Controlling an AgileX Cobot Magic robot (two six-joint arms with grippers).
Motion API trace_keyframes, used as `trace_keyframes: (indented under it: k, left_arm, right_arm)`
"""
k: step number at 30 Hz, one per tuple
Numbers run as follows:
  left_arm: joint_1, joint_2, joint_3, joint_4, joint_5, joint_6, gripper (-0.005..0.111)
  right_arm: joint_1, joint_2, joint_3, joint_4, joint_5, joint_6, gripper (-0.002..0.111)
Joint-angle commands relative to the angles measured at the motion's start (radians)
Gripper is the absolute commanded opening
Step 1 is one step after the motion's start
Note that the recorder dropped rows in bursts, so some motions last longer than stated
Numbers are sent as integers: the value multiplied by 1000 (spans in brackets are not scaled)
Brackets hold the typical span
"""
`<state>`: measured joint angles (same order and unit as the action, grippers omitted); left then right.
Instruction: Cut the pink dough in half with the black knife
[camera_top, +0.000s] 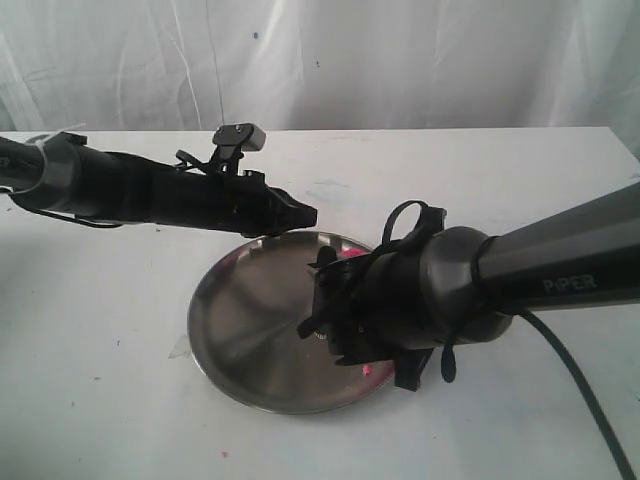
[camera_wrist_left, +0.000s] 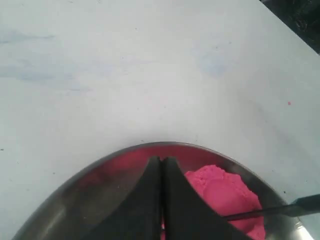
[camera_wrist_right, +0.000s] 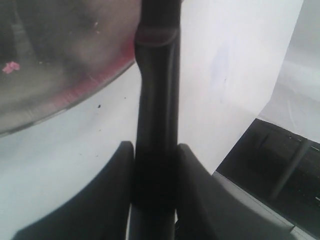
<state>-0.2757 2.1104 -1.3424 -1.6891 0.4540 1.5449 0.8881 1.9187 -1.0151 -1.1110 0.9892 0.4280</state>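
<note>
The pink dough (camera_wrist_left: 220, 190) lies as one rounded lump on the steel plate (camera_wrist_left: 100, 170). In the exterior view only a sliver of the dough (camera_top: 352, 254) shows behind the right arm. My right gripper (camera_wrist_right: 154, 146) is shut on the straight handle of the black knife (camera_wrist_right: 156, 90) and hangs low over the plate (camera_top: 250, 330). The thin blade of the knife (camera_wrist_left: 250, 214) lies across the lump's near side. My left gripper (camera_wrist_left: 161, 160) is shut with nothing in it, over the plate's rim just beside the dough. In the exterior view the left gripper (camera_top: 305, 215) points at the plate's far edge.
The plate rests on a white table (camera_top: 120, 400) with a white cloth backdrop behind. Tiny pink crumbs (camera_top: 368, 370) lie on the plate's front part, and one crumb (camera_wrist_right: 10, 66) shows in the right wrist view. My dark arms are nearby.
</note>
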Motion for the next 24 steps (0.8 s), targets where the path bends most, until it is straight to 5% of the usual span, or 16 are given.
trace_keyframes:
  k: [1, 24]
  left_arm:
    - [-4, -29, -3, 83, -13, -58, 0]
    - [-4, -27, -3, 157, -14, -109, 0]
  right_arm:
    - [0, 2, -1, 42, 1, -21, 0]
    - [0, 82, -1, 69, -23, -65, 0]
